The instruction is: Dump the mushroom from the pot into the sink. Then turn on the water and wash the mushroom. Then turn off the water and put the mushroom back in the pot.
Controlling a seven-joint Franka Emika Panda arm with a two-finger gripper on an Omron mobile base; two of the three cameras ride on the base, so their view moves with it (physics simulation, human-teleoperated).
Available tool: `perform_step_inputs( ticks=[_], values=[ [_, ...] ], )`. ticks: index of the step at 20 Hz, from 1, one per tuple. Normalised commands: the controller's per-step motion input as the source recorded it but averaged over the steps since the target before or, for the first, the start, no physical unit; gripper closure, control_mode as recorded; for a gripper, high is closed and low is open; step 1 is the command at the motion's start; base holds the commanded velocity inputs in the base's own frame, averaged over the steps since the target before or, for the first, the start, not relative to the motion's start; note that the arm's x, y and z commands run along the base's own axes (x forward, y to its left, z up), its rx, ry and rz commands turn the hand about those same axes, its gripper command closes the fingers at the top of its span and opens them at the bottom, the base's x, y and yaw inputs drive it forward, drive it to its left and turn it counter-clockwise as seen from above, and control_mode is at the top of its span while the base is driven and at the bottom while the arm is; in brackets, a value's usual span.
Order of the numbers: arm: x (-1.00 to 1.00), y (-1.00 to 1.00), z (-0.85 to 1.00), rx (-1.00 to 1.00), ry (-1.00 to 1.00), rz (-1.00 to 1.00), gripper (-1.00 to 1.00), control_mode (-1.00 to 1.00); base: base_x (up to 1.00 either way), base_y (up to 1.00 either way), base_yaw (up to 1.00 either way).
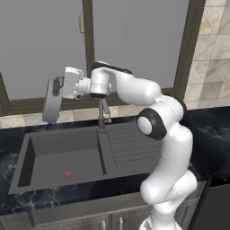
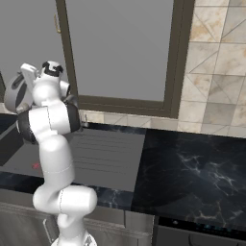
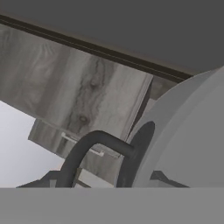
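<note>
Claw (image 1: 57,88) clamped on pot (image 1: 52,104) handle, pot tipped on edge above sink (image 1: 58,155) basin

Behind my work area I see a large window (image 1: 134,40) with a dark brown frame (image 1: 186,49), its panes a flat grey; a small brass latch (image 1: 81,23) sits on the upright between the panes. To the right of the window the wall is covered in beige stone tiles (image 2: 216,72) set in a diagonal pattern, and a strip of the same tile runs under the sill. The black marble countertop (image 2: 192,168) with pale veining stretches to my right. Below its front edge are grey cabinet fronts (image 1: 90,220). From my wrist I see wood-grain cabinet panels (image 3: 74,92), tilted.
</note>
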Motion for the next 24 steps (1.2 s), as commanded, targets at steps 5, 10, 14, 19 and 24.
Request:
perform_step_inputs(
  ticks=[5,10,14,19,24],
  values=[
    [0.06,-0.04,0.1,0.05,0.05,0.0,1.0,-1.0,0.0,0.0,0.0],
    [0.02,0.0,0.12,0.08,0.06,0.0,1.0,-1.0,0.0,0.0,0.0],
    [0.01,-0.02,0.16,0.08,0.05,0.0,1.0,-1.0,0.0,0.0,0.0],
    [0.0,-0.01,0.18,0.01,0.0,0.0,1.0,-1.0,0.0,0.0,0.0],
    [-0.01,0.03,0.23,-0.09,-0.01,-0.01,1.0,-1.0,0.0,0.0,0.0]
  ],
)
